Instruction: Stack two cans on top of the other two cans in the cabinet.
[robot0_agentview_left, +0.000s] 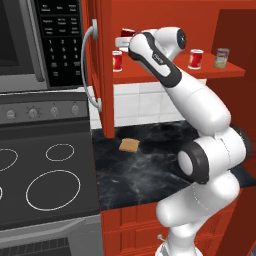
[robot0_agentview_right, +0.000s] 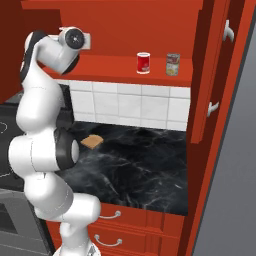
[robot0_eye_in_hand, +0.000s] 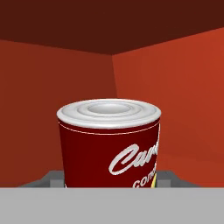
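My gripper (robot0_eye_in_hand: 109, 180) is shut on a red-and-white can (robot0_eye_in_hand: 109, 140), whose silver top faces the hand view with the cabinet's inner corner behind it. From the left base view the held can (robot0_agentview_left: 128, 33) hangs above the left end of the cabinet shelf (robot0_agentview_left: 165, 71), at my gripper (robot0_agentview_left: 123, 42). Another red can (robot0_agentview_left: 117, 60) stands on the shelf just below it. Farther right on the shelf a red can (robot0_agentview_left: 196, 58) stands beside the olive-green can (robot0_agentview_left: 222, 58). The right base view shows that pair, red (robot0_agentview_right: 143, 63) and olive (robot0_agentview_right: 173, 64), upright and apart.
The cabinet's left door (robot0_agentview_left: 103, 75) with its curved grey handle (robot0_agentview_left: 89, 65) stands open beside the black microwave (robot0_agentview_left: 30, 40). The right door (robot0_agentview_right: 210, 75) is open too. Below are a black marble counter (robot0_agentview_left: 150, 170) with a tan square piece (robot0_agentview_left: 129, 145) and the stove (robot0_agentview_left: 45, 170).
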